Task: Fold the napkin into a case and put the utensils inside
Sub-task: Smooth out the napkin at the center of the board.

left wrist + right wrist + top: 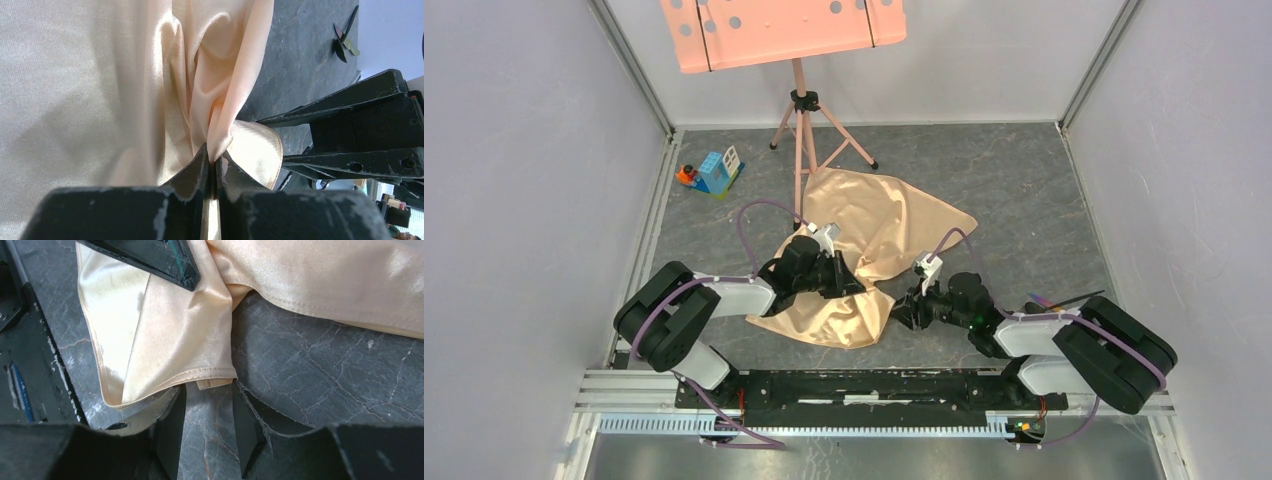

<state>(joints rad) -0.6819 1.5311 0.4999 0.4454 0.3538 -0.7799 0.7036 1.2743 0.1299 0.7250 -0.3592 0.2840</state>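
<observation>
Dark grey marbled table (1024, 190) bore everything.

Large shiny peach-orange satin napkin (879, 235) lay rumpled and unfolded, with no case formed. Judged the task near its start: the cloth wanted spreading flat first.

Left gripper (214, 161): fingers pinched tight on a gathered ridge of the napkin. Cloth fanned away ahead of the tips, and a small flap curled out beside one finger.

Right gripper (208, 390): fingers apart, holding nothing. The stitched hem (200, 375) of a napkin corner lay just ahead of the tips, with a small tab of it showing between them and bare table under the gap.

Slim black and gold-orange utensils (1064, 298) lay well apart from both sets of fingers, behind the right gripper and beside its arm.

Judgement for doing the step well:
- The right fingers needed to go forward until the hem sat fully between the pads, and low enough to catch the bottom layer.
- Closing on the tab alone would likely slip, since satin is slick.
- The left pinch held a bunch rather than an edge, so pulling apart might drag the cloth instead of flattening it.
- A regrip nearer a corner looked wise.
</observation>
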